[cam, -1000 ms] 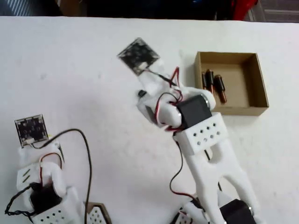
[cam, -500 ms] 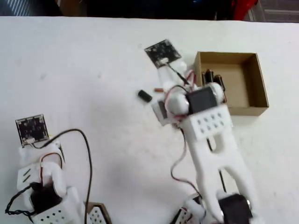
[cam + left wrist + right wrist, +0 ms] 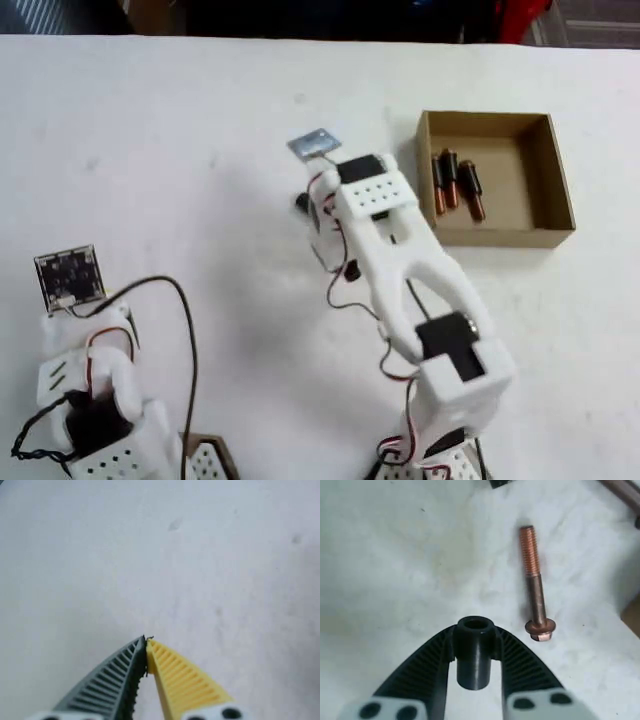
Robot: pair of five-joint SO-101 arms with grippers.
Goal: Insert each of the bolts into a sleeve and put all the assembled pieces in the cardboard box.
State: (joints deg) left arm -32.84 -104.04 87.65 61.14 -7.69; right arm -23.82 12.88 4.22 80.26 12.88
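Inside the cardboard box point(image 3: 500, 237) three assembled pieces point(image 3: 455, 185) are lying; the right hand point(image 3: 475, 635) is gripping a sleeve point(image 3: 475, 662) beside two loose bolts point(image 3: 536, 587) on the bench point(image 3: 180, 130); the left hand point(image 3: 146, 647) is resting closed, empty.

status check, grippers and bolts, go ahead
Status: right gripper shut on black sleeve; left gripper shut, empty. Two bolts loose on table beside sleeve. Three assembled pieces in cardboard box.

From above, the right arm point(image 3: 385, 240) covers most of the black sleeve point(image 3: 303, 203) (only a dark end peeks out). The right wrist view's edge cuts off the cardboard box point(image 3: 633, 617) and a dark piece point(image 3: 501, 482).
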